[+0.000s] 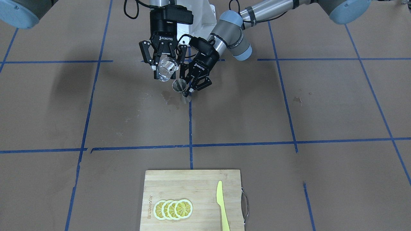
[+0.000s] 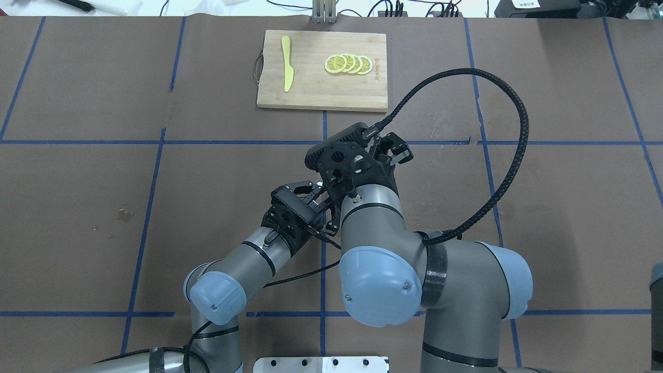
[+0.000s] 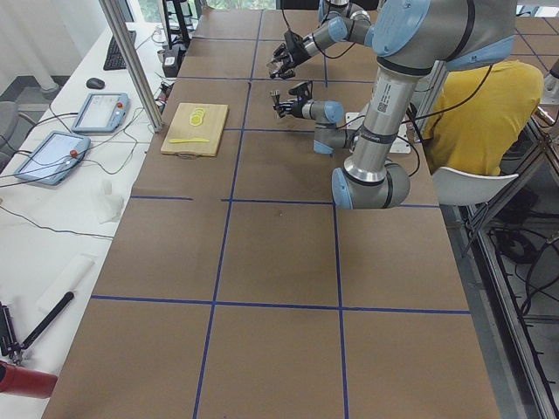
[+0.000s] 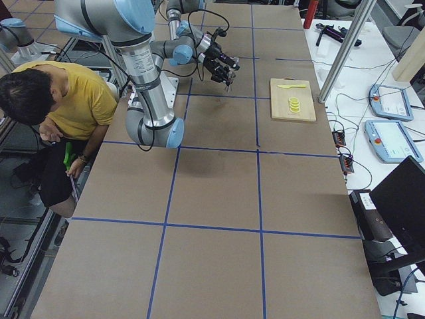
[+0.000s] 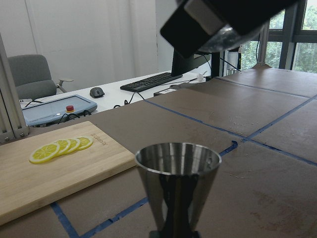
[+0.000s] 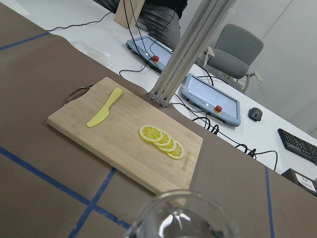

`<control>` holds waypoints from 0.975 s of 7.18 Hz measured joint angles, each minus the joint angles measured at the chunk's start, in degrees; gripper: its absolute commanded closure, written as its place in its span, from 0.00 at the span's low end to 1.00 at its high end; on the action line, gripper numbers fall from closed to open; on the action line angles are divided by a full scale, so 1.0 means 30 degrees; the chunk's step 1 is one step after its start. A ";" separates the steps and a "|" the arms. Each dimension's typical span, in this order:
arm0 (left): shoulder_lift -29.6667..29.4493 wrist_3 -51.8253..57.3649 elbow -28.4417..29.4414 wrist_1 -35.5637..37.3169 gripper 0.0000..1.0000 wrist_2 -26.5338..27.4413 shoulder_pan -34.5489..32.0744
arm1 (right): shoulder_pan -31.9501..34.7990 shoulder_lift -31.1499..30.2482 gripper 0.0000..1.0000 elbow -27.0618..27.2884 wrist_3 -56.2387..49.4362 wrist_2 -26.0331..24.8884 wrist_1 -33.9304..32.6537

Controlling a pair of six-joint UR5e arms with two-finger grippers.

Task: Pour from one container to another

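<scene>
A clear glass (image 1: pixel 166 71) hangs tilted above the table with my right gripper (image 1: pixel 167 66) shut on it; its rim (image 6: pixel 183 214) fills the bottom of the right wrist view. Just below and beside it is a steel jigger (image 1: pixel 179 86), upright, with my left gripper (image 1: pixel 188 92) shut around its waist. The left wrist view shows the jigger's open cup (image 5: pixel 178 161) close up, with the right gripper's body and the glass (image 5: pixel 223 37) overhead. In the overhead view both arms cover the glass and jigger; only the left gripper (image 2: pixel 305 194) and right gripper (image 2: pixel 388 150) show.
A wooden cutting board (image 1: pixel 192 189) lies at the table's far edge from the robot, with lemon slices (image 1: pixel 173 209) and a yellow knife (image 1: pixel 221 205) on it. Damp stains (image 1: pixel 170 98) mark the brown paper by the jigger. A person in a yellow shirt (image 4: pixel 73 100) sits behind the robot.
</scene>
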 measured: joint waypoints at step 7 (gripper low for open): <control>0.0016 0.0054 -0.0056 0.0041 1.00 0.0081 0.0008 | 0.0012 0.0208 0.85 -0.0005 -0.3073 -0.0025 -0.1445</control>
